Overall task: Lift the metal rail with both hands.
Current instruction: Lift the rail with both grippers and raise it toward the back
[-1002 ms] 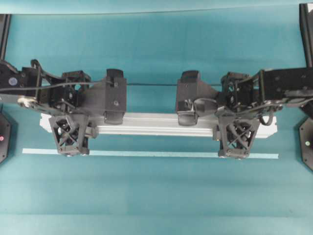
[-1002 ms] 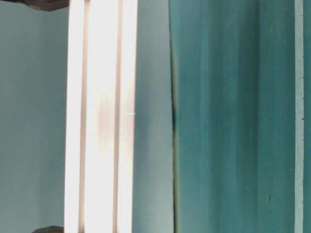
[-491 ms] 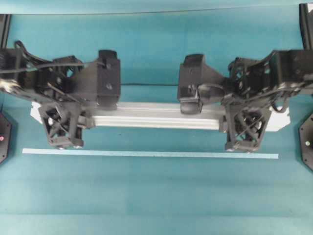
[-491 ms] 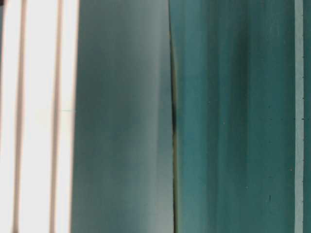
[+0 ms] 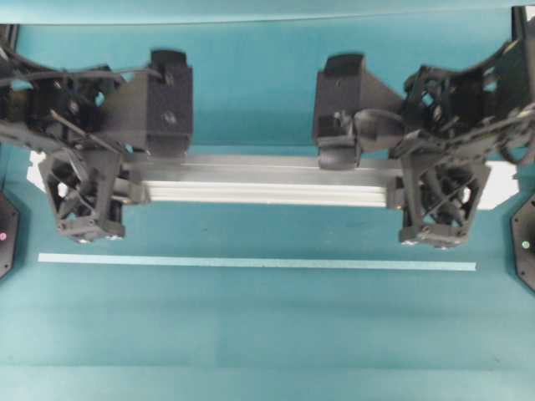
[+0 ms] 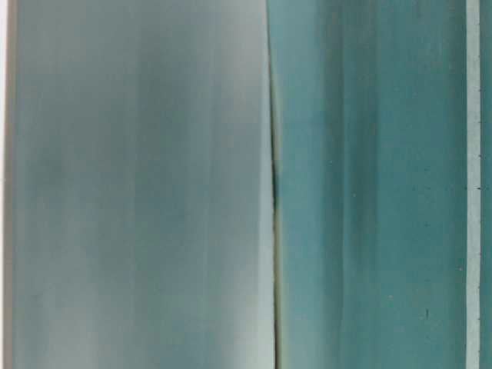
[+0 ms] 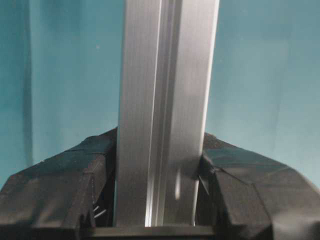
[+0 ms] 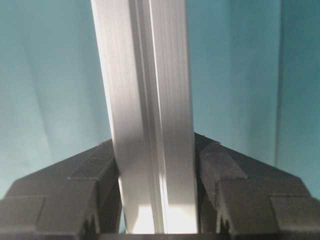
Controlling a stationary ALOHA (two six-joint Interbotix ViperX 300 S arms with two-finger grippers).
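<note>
Overhead exterior view gives me the metal rail (image 5: pixel 267 180) lying level across the middle of the workspace, held at both ends. My left gripper (image 5: pixel 82 196) clamps it near its left end and my right gripper (image 5: pixel 436 200) near its right end. In both wrist views I see the black fingers (image 7: pixel 65 190) pressed flat against the two sides of the grooved bar (image 7: pixel 165 115), so both pairs of jaws are clenched on it (image 8: pixel 150 115). Below the rail, apart from it, a thin pale-blue tape strip (image 5: pixel 256 262) runs along the teal table (image 5: pixel 267 334). At table level I see only blurred grey-green on the left, teal surface (image 6: pixel 369 184) on the right, and the pale strip (image 6: pixel 473 184) at the edge.
</note>
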